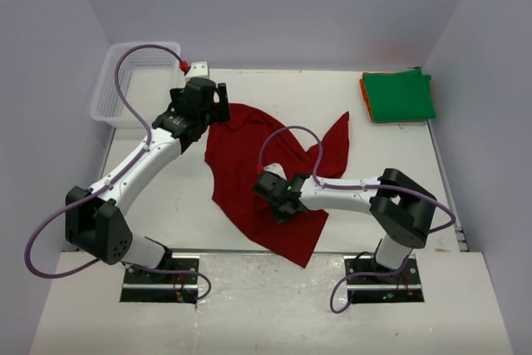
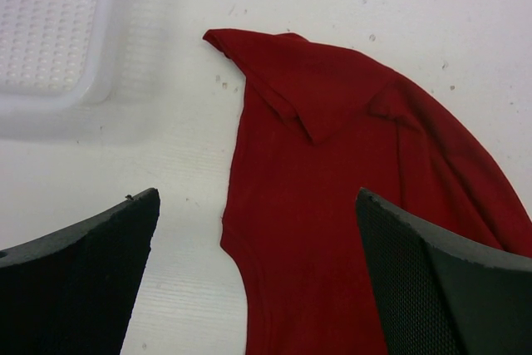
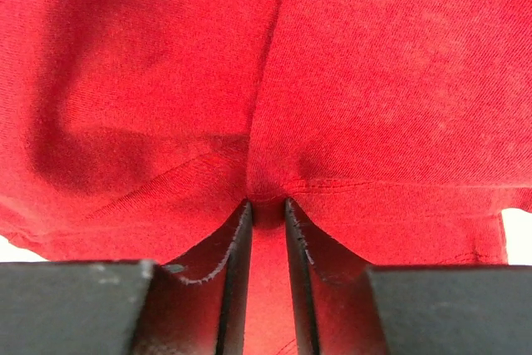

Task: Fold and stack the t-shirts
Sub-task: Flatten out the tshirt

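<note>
A dark red t-shirt [image 1: 241, 155] lies spread and crumpled across the middle of the table. My right gripper [image 1: 273, 199] is down on its lower part. In the right wrist view its jaws [image 3: 266, 204] stand nearly together, pinching a raised fold of the red t-shirt [image 3: 374, 81] by a hem seam. My left gripper [image 1: 212, 104] hovers over the shirt's upper left corner, and in the left wrist view the left gripper [image 2: 258, 197] is wide open and holds nothing, with the red t-shirt [image 2: 332, 205] below it. A folded green t-shirt [image 1: 399, 97] lies at the far right on an orange one [image 1: 364, 89].
A white mesh basket [image 1: 133, 81] stands at the far left corner, close to the left gripper; the basket [image 2: 50, 31] also shows in the left wrist view. A small white bracket with a red tip [image 1: 193, 65] is part of my left gripper. Walls enclose the table on three sides.
</note>
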{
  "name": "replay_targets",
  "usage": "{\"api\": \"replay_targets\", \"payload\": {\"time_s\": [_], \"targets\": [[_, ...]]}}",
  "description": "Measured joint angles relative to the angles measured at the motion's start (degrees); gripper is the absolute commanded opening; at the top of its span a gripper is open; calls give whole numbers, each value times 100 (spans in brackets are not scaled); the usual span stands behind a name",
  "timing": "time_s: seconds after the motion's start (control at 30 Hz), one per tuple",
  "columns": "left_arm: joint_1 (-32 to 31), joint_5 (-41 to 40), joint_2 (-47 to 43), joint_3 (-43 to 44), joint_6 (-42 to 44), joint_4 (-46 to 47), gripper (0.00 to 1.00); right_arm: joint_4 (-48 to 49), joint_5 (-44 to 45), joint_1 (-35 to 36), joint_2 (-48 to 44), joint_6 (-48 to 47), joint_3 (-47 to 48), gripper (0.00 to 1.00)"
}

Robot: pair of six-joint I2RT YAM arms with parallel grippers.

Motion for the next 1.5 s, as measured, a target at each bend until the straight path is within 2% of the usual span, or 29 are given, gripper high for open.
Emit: {"api": "replay_targets", "payload": {"time_s": [0.37,0.53,0.63,0.7,0.73,1.0,1.2,1.47,1.5], "targets": [[0,44,0,-52,13,15,100,-52,114,2,-11,33,-2,19],[0,72,0,-55,13,17,100,-120,168,2,-52,66,-2,21],[0,87,2,-57,13,17,100,-138,168,2,-52,68,-2,14],[0,94,2,-61,13,17,100,-140,164,2,-52,72,-2,2],[0,101,2,-61,13,17,100,-140,164,2,-52,66,-2,0],[0,107,31,-63,13,44,100,-308,249,15,-107,83,33,0],[48,144,184,-223,-44,181,100,-835,474,57,-813,24,367,0],[994,1016,1318,-181,-179,435,100,-1106,640,61,-1705,-186,813,0],[1108,1108,1499,-131,-179,448,95,-1147,640,61,-1757,-201,813,0]]}}
